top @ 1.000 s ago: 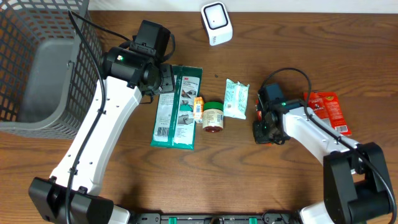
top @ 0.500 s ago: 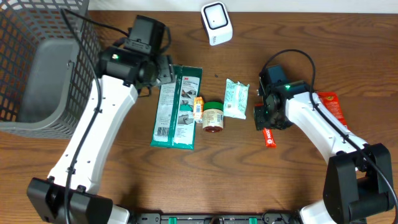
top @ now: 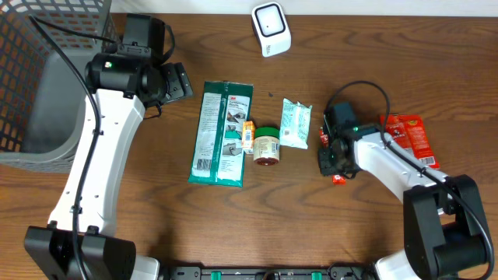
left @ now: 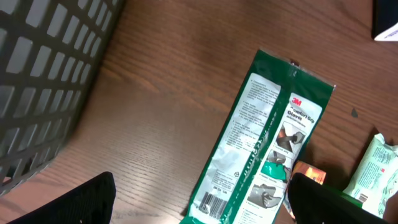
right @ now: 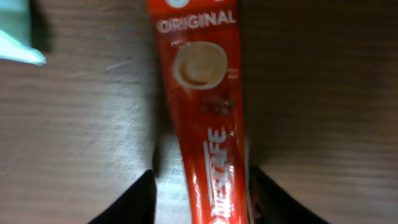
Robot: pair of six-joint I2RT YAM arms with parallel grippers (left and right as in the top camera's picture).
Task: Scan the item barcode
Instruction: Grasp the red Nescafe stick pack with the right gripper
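Note:
A red Nescafe stick (right: 205, 118) lies flat on the wooden table. My right gripper (right: 202, 202) is open and straddles it, with bare wood showing between the left finger and the stick. From overhead, only the stick's end (top: 338, 178) shows below my right gripper (top: 333, 162). The white barcode scanner (top: 271, 29) stands at the back. My left gripper (top: 180, 82) hangs wide open and empty, left of a green 3M packet (top: 222, 134). In the left wrist view that packet (left: 261, 143) lies barcode up between the left gripper's (left: 202, 202) fingers.
A grey wire basket (top: 47, 85) fills the far left. Beside the green packet sit a small orange box (top: 248, 134), a green-lidded jar (top: 267, 145) and a white-green sachet (top: 296, 123). A red packet (top: 411, 140) lies at the right.
My left gripper has moved left, away from the green packet, and opened wider. My right gripper lifted off, baring the red stick, then came back over it.

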